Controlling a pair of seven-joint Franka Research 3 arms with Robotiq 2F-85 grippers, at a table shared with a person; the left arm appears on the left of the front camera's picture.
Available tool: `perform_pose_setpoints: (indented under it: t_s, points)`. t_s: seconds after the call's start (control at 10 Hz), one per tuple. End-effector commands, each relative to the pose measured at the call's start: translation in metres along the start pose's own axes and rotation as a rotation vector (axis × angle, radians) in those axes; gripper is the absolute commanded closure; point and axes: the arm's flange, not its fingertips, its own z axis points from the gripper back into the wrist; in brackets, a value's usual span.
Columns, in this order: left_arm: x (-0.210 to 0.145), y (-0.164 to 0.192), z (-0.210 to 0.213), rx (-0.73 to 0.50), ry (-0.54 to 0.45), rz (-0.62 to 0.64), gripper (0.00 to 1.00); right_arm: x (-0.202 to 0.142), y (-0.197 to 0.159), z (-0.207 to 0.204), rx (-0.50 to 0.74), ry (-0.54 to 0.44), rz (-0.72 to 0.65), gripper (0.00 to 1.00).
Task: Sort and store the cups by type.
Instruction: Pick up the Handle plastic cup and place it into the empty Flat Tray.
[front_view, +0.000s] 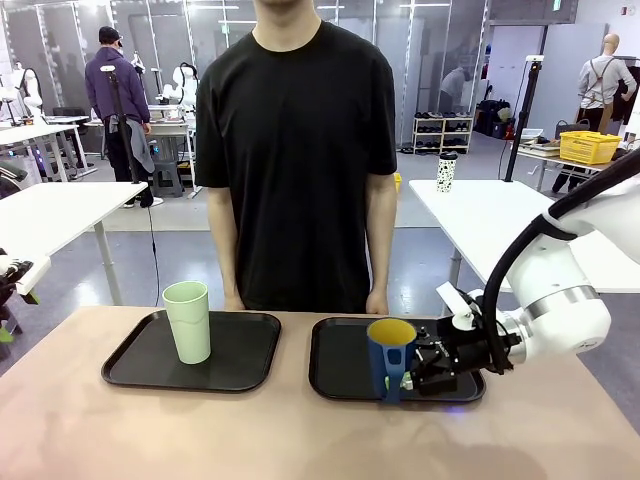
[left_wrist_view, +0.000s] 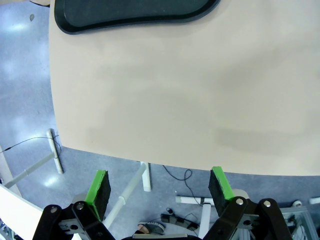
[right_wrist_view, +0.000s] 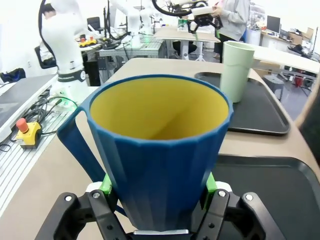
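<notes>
pale green tumbler, blue mug yellow inside, black trays

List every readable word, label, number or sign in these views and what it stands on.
None can be read. The blue mug, the green tumbler and both black trays carry no print. The far white cup bears only dark spots; any background signs are too small to read.

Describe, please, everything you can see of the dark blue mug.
The dark blue mug is faceted, tapering toward its base, with a yellow inside and one flat blue strap handle; it looks like plastic. It stands upright and empty over the near edge of the right black tray. The right gripper has its jaws closed on the mug's lower body, green pads against its sides.
</notes>
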Motion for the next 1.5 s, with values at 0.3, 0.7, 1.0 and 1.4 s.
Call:
perform_pose_setpoints:
  t_s: [0.3,0.7,1.0,1.4]
  points:
    - [-0.002,0.0,0.001,0.023,-0.021,-0.014,0.0,0.015,-0.06,0.048,-0.057,-0.033,0.003,0.28]
    - [-0.002,0.0,0.001,0.023,-0.021,-0.014,0.0,0.011,-0.083,0.063,-0.09,-0.078,0.007,0.28]
    - [-0.002,0.0,0.001,0.023,-0.021,-0.014,0.0,-0.001,-0.098,0.064,-0.139,-0.098,0.026,0.28]
    - [-0.002,0.0,0.001,0.023,-0.021,-0.014,0.0,-0.03,-0.114,0.052,-0.198,-0.061,0.02,0.28]
